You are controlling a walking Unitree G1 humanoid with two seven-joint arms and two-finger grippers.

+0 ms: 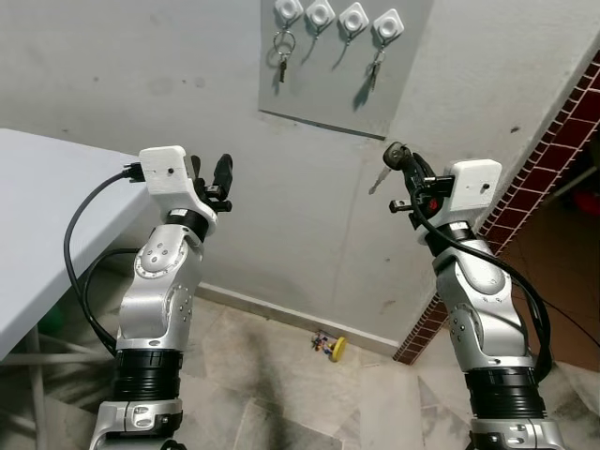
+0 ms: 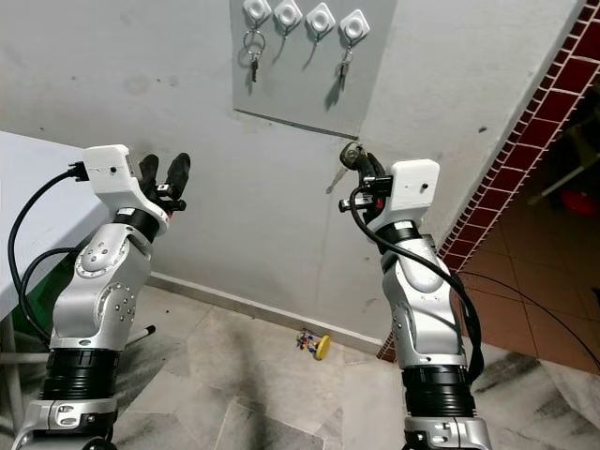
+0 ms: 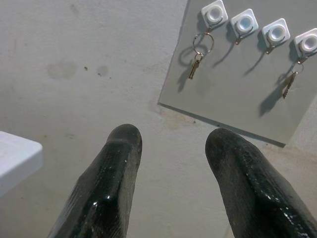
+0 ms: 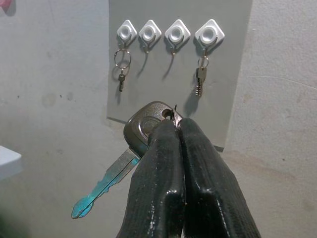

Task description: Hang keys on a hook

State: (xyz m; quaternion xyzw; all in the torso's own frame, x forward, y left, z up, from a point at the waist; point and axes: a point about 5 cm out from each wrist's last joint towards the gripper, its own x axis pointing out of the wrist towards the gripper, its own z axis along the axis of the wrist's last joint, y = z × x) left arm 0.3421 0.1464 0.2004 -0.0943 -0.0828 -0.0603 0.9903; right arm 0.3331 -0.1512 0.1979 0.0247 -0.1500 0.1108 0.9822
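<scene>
Pinching key (image 4: 141,130): right gripper (image 4: 179,130) jaws closed | left gripper (image 3: 173,141) jaws apart, empty

The right claw (image 4: 181,130) covers part of the dark head of the key (image 4: 144,128) it pinches, so the ring at the key's hole is barely a sliver. The small yellow thing on the floor (image 1: 330,346) by the wall is too small to identify. The white counter (image 1: 37,216) is cut off by the picture's left edge. The hooks (image 1: 338,19) at the top run into the frame's edge in the eye views.
</scene>
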